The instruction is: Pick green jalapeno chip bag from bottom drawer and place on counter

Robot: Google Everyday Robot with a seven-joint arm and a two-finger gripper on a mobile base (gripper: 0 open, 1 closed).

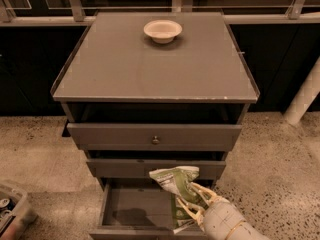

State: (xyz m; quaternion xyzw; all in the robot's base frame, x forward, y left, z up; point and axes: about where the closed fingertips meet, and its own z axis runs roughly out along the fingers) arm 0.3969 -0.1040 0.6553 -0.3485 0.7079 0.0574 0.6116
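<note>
The green jalapeno chip bag (176, 191) is olive green with white ends, held upright above the right side of the open bottom drawer (135, 209). My gripper (194, 204) is shut on the bag's lower right part, its pale fingers (202, 193) wrapped around it, with the wrist at the frame's bottom right. The bag's top reaches the front of the middle drawer. The counter (150, 64) is the flat grey cabinet top above, well above the bag.
A white bowl (162, 30) stands at the back middle of the counter. The top drawer (155, 136) with a round knob sticks out partly. A bin (12, 209) sits on the speckled floor at lower left. A white post (302, 96) stands at right.
</note>
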